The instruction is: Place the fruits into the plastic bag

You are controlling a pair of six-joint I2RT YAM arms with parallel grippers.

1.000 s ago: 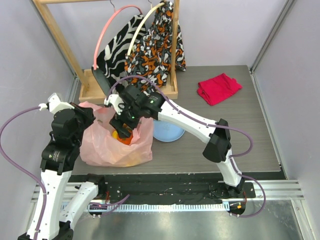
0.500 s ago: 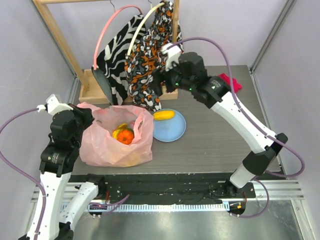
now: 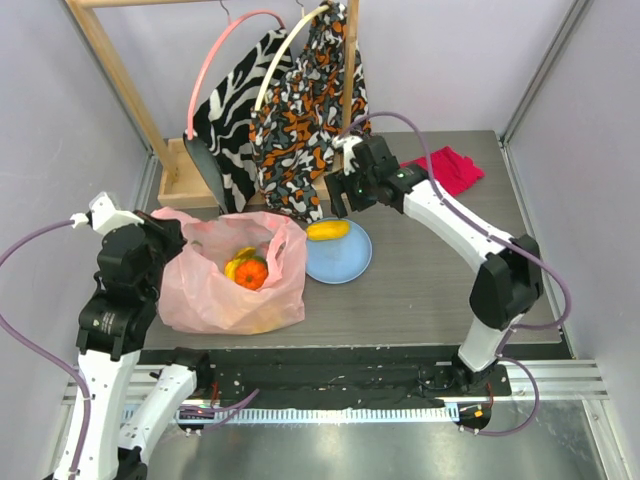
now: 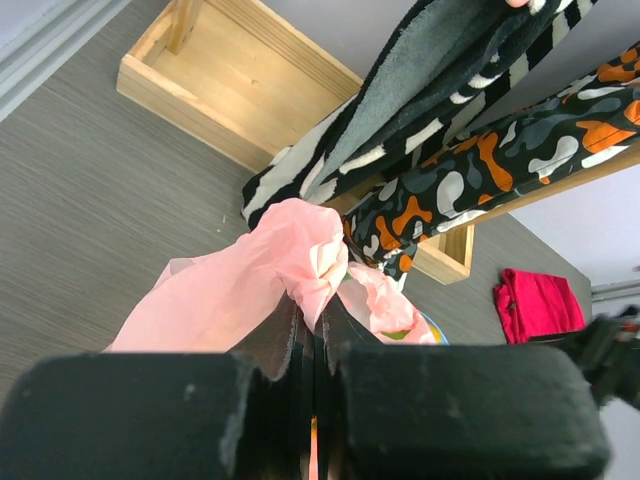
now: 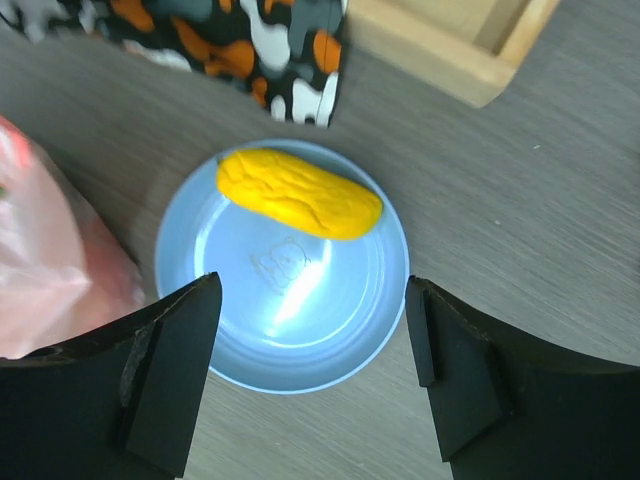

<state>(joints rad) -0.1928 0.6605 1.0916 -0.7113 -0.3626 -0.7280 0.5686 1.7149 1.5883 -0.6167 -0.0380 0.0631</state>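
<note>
Left jaws pinched shut on plastic bag (image 3: 215, 295) rim, lower left of top view; orange (image 3: 251, 272) shows inside (yellow fruit beside it). Right jaws wide, empty, over blue plate (image 5: 290, 335) bearing oblong yellow fruit (image 5: 298, 194).

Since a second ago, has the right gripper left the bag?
Yes. The right gripper has swung from over the plastic bag rightward in the top view, now open above the blue plate.

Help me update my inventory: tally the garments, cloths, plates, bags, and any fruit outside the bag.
Hanging garments: 2, the black-and-white garment and the orange-and-black garment
Folded red cloth: 1
Round blue plate: 1
Pink plastic bag: 1
Oblong yellow fruit, on the plate: 1
Total: 6
</note>
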